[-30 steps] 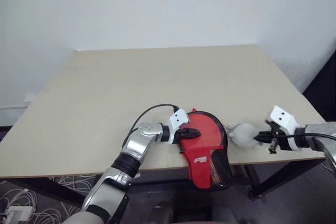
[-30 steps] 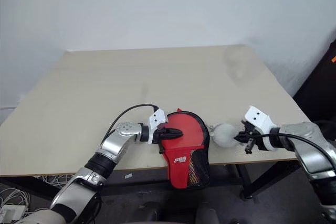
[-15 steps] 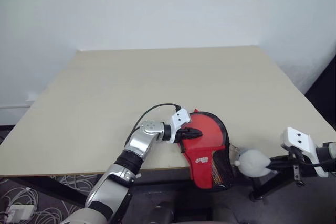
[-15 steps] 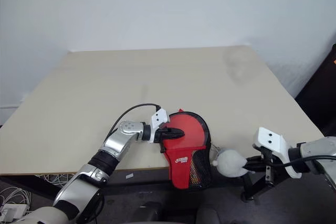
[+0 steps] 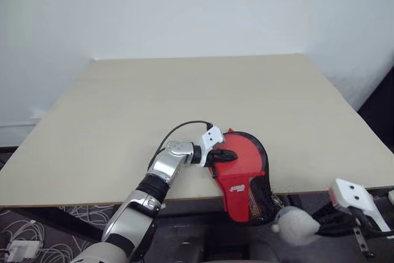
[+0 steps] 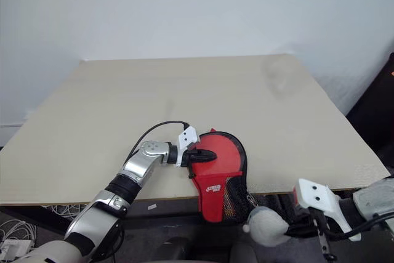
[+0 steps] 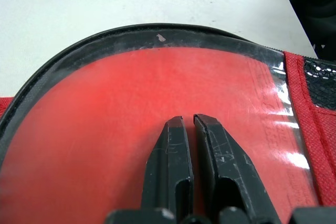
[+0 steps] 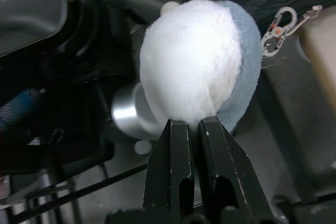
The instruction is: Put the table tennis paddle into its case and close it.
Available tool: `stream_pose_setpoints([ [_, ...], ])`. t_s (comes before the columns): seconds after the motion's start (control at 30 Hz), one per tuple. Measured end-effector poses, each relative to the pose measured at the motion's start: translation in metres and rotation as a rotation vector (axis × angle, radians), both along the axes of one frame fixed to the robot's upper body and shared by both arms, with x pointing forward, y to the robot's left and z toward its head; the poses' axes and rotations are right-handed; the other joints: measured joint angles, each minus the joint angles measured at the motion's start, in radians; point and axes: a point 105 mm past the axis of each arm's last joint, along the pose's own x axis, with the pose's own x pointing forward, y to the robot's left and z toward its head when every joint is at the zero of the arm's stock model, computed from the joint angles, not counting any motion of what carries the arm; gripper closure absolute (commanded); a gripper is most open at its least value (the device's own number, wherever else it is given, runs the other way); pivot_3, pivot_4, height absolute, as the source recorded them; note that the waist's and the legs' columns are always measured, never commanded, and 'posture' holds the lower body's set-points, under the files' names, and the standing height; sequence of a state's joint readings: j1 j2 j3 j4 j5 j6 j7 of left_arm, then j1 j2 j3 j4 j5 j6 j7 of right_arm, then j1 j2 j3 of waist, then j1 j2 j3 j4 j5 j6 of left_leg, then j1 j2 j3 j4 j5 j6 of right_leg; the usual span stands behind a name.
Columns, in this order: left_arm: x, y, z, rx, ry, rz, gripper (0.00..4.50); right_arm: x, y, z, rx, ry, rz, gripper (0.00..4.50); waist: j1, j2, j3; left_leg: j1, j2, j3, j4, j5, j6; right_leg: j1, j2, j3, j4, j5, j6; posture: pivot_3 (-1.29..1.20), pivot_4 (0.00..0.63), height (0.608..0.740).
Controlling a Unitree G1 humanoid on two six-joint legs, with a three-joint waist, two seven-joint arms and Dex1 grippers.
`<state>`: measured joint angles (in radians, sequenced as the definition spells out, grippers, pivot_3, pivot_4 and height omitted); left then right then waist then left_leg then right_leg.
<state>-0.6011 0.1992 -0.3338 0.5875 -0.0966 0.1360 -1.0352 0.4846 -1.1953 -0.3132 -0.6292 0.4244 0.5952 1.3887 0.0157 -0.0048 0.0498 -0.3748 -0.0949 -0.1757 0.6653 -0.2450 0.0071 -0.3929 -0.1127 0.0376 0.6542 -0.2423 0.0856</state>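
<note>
Since a second ago the right gripper [image 6: 289, 231] has moved back past the table's [image 5: 184, 97] near edge, jaws clamped on the white fluffy lump [image 8: 194, 72]. At that edge, the left gripper [image 7: 188, 121], jaws together, presses the closed case [image 5: 243, 173], narrow end overhanging.

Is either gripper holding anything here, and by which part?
The right gripper is shut on the right end of the white plush lump. The left gripper, shut, rests on the case, gripping nothing.
</note>
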Motion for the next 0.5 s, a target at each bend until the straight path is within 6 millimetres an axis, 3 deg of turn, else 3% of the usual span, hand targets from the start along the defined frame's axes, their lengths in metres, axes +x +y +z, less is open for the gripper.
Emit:
stream_pose_setpoints([
  [0.3,0.002,0.001,0.0,0.005,0.006,-0.001,4.27,-0.032,0.01,-0.005,0.004,0.08,0.075,4.48,-0.002,-0.001,0.0,0.0,0.0,0.003,0.0,0.0,0.0,0.001,-0.004,-0.002,0.0,-0.001,0.001,0.0,0.0,0.698],
  [0.47,0.006,0.003,0.001,0.006,0.014,0.028,4.27,-0.041,0.032,0.006,0.118,0.095,0.107,4.48,-0.002,-0.004,0.001,0.0,0.0,0.002,0.0,0.0,0.0,0.002,-0.004,-0.003,0.0,-0.001,0.002,0.0,0.0,0.698],
  [0.5,0.007,0.003,0.001,0.004,0.018,0.04,4.27,-0.038,0.037,0.009,0.146,0.082,0.104,4.24,-0.003,-0.005,0.001,0.0,0.0,0.002,0.0,0.0,0.0,0.002,-0.005,-0.003,0.0,-0.001,0.002,0.0,0.0,0.698],
])
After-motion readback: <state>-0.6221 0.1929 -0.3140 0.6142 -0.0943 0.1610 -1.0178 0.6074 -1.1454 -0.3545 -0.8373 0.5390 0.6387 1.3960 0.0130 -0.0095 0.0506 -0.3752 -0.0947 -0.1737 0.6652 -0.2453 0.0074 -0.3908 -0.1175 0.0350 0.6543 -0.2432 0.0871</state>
